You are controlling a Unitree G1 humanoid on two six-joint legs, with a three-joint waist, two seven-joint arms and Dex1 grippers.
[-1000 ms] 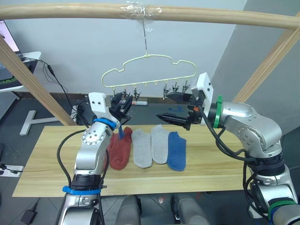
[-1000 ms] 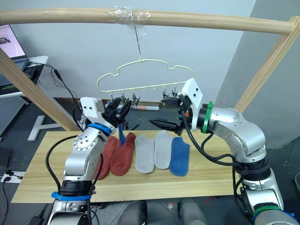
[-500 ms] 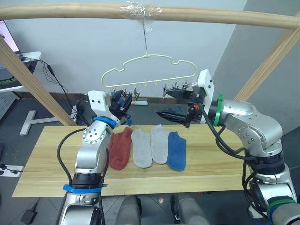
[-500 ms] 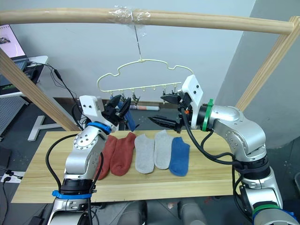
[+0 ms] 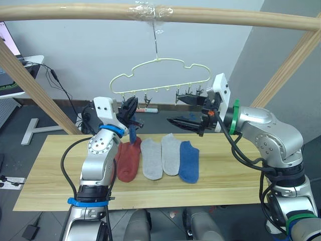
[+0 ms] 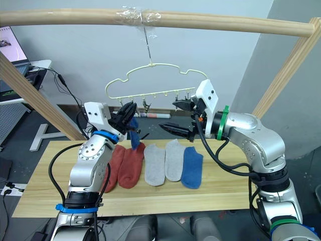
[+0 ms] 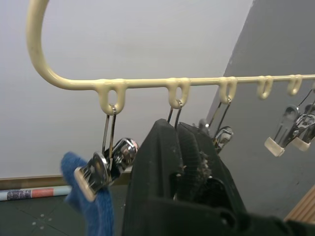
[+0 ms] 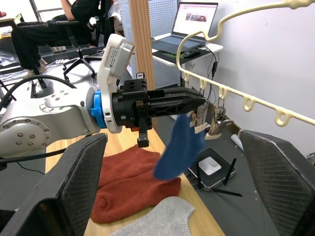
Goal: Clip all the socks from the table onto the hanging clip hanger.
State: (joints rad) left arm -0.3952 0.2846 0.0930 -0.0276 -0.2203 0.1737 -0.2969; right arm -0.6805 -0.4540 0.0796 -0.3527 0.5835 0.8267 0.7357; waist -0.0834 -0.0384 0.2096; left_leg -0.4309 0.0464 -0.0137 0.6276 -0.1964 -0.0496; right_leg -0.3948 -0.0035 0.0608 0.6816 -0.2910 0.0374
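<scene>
The pale-yellow clip hanger (image 5: 160, 75) hangs by its hook from the wooden pole. My left gripper (image 5: 133, 104) is raised to the hanger's left-end clips, its fingers (image 7: 179, 147) shut together. A blue sock (image 5: 132, 133) dangles just below, pinched in the end clip (image 7: 93, 172) beside those fingers. My right gripper (image 5: 173, 110) stands wide open under the right-hand clips, holding nothing. On the table (image 5: 50, 170) lie two rust-red socks (image 5: 129, 159), two grey socks (image 5: 150, 158) and another blue sock (image 5: 189, 160), side by side.
The round wooden pole frame (image 5: 75, 12) spans overhead, with slanted legs at both sides. Behind the table are cables and a small black box (image 8: 209, 167) on the floor. A laptop (image 8: 197, 14) and a seated person (image 8: 74, 19) show in the right wrist view.
My left gripper has closed beside the hanger's left-end clip, and the blue sock still hangs from that clip. The right gripper has barely moved.
</scene>
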